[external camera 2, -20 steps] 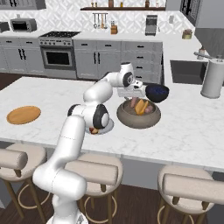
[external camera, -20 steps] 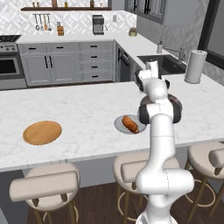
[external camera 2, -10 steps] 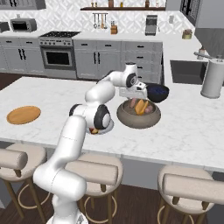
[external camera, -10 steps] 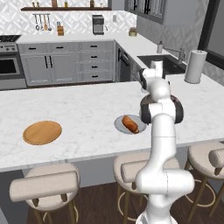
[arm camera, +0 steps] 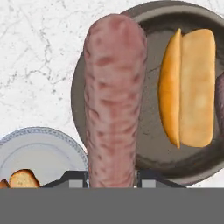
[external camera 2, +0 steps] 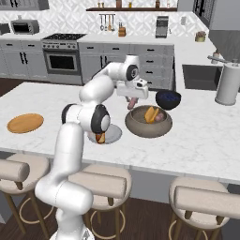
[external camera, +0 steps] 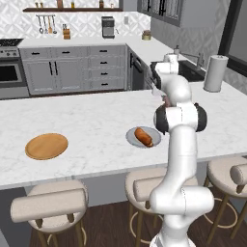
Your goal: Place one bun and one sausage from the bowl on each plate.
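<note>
While lifted above the bowl, item held: sausage, clamped lengthwise between the fingers.
End effector: closed on the sausage, hanging over the bowl's 9 o'clock rim, apparently for carrying to a plate.
Bowl: on the counter; one bun inside, a second sausage just showing at 3 o'clock in the hand view.
Grey plate: at 7 o'clock of the bowl, carries a bun, lacks a sausage; likely destination.
Wooden plate: well apart, bare.
Blue bowl: just beyond, unused.
</note>
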Robot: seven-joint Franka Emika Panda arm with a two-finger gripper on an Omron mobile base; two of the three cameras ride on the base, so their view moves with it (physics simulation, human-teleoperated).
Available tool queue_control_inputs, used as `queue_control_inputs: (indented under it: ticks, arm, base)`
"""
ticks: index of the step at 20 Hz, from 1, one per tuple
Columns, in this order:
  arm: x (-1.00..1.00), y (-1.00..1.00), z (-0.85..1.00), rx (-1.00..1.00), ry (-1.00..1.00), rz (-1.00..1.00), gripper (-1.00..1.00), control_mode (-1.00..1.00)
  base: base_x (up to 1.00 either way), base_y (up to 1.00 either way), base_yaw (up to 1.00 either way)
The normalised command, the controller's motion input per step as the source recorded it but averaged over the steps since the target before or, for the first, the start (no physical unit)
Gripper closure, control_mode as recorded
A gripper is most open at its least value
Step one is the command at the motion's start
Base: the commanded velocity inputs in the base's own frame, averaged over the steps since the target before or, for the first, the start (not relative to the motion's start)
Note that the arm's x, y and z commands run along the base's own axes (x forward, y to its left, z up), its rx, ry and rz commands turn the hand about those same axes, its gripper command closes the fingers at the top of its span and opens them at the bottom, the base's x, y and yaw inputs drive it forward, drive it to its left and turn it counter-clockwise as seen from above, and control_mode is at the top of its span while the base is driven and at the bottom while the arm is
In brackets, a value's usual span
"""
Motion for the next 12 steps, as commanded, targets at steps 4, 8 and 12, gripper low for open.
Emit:
queue_control_inputs:
  ticks: [4, 8, 12]
  arm:
    - [-1.0, 0.97, 0.05, 0.0, 0.0, 0.01, 1.0, -1.0]
    - [-1.0, 0.93, -0.02, 0.0, 0.0, 0.07, 1.0, -1.0]
    - [-0.67, 0.66, -0.08, -0.02, 0.02, 0.11, 1.0, -1.0]
  base:
    - [0.0, 0.0, 0.0]
    - [0.0, 0.0, 0.0]
    - [0.0, 0.0, 0.0]
